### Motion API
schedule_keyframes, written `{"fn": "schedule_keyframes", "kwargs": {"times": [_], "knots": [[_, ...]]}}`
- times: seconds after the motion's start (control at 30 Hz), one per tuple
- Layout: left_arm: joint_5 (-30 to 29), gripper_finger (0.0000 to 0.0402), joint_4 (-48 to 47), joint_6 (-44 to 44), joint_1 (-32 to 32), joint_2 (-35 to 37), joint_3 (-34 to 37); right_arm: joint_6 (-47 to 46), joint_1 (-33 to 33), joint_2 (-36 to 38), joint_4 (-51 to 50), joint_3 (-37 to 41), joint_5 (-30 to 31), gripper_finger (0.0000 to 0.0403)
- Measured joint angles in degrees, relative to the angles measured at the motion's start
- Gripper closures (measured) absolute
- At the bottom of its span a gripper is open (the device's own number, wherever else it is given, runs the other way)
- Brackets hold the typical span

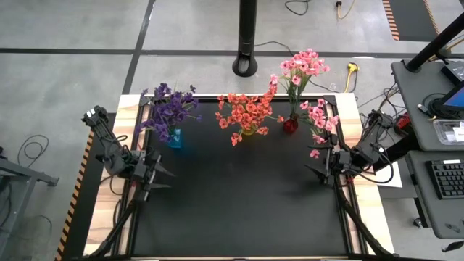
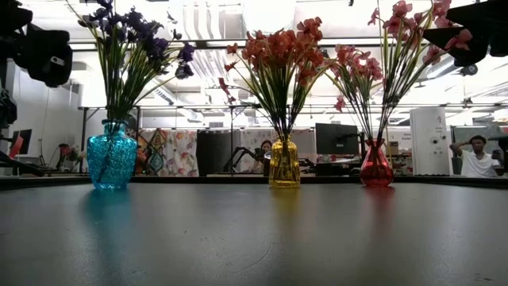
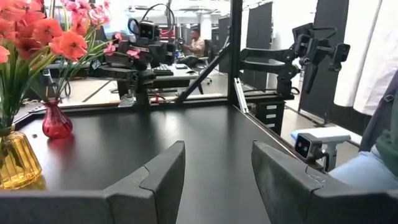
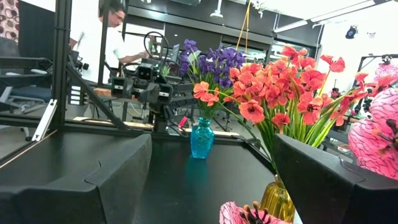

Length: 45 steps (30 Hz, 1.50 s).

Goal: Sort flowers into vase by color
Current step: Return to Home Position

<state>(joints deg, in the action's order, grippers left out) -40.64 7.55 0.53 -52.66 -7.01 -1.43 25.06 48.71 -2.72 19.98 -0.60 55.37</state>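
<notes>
Three glass vases stand along the table's far edge. A blue vase (image 1: 175, 138) (image 2: 111, 156) holds the purple flowers (image 1: 171, 107). A yellow vase (image 2: 284, 164) holds the orange-red flowers (image 1: 246, 113). A red vase (image 1: 290, 125) (image 2: 376, 165) holds the pink flowers (image 1: 304, 69), and some pink blossoms (image 1: 319, 119) lean out toward the right arm. My left gripper (image 1: 167, 174) (image 3: 217, 152) hovers open near the table's left side. My right gripper (image 1: 310, 171) (image 4: 211, 143) hovers open near the right side, with pink blossoms (image 4: 379, 140) close beside it.
The black table top (image 1: 239, 203) lies between the two arms and in front of the vases. A dark post (image 1: 248, 36) stands beyond the far edge. A desk with a keyboard (image 1: 449, 177) is off to the right, and people sit in the room behind.
</notes>
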Motion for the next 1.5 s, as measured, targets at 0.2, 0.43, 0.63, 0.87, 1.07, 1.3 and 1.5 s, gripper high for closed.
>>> {"fn": "schedule_keyframes", "kwargs": {"times": [0.2,0.43,0.63,0.87,1.07,1.3,1.5], "knots": [[-0.44,0.0233,0.03,0.50,0.00,0.00,-2.03,-0.01,0.00,0.00,-0.01,0.00,0.00,0.0078],[-0.67,0.0233,0.45,0.73,-0.02,-0.56,-1.25,0.00,0.00,0.00,-0.01,0.00,0.01,0.0078],[-0.19,0.0233,0.58,1.12,-0.01,-0.46,-0.81,0.00,0.00,0.00,0.00,0.00,0.01,0.0078],[1.11,0.0233,0.48,1.53,-0.02,-0.50,-0.62,-0.01,0.00,-0.01,-0.01,0.00,-0.01,0.0078],[2.02,0.0233,1.48,0.65,-0.02,-0.56,-0.55,0.00,0.02,0.00,0.00,0.00,0.01,0.0078],[2.42,0.0233,1.79,1.21,-0.02,-0.67,-0.01,0.00,0.00,-0.02,-0.02,0.01,0.00,0.0078],[2.46,0.0233,2.47,1.09,-0.02,-0.94,-0.01,-0.01,0.02,-0.02,0.00,0.00,-0.01,0.0078]]}}
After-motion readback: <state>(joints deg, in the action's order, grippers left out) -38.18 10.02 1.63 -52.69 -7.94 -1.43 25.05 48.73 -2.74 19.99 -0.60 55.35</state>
